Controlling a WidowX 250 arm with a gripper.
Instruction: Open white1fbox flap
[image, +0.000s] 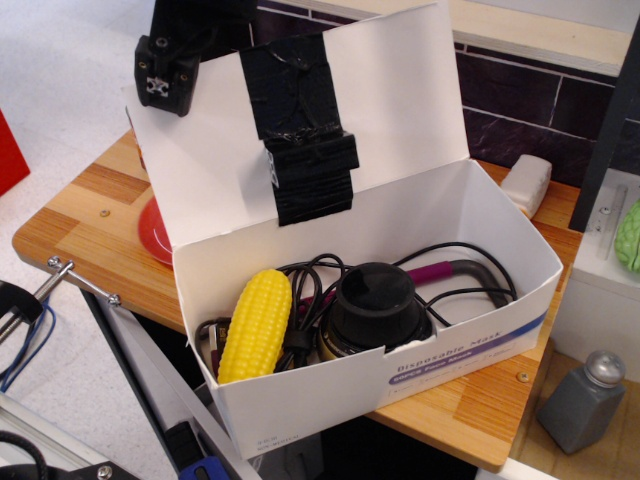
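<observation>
Standing upright, one flap (390, 100); one corn (256, 325) inside.

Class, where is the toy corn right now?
The corn lies inside the white box, at its left end, beside the black cables.

The gripper (165, 78) hangs at the upper left of the view, a black blocky end piece with a few small pale screw heads on its lower face. The arm rises from it toward the top edge and is cut off there. Whether the jaws are spread or closed cannot be told.
</observation>
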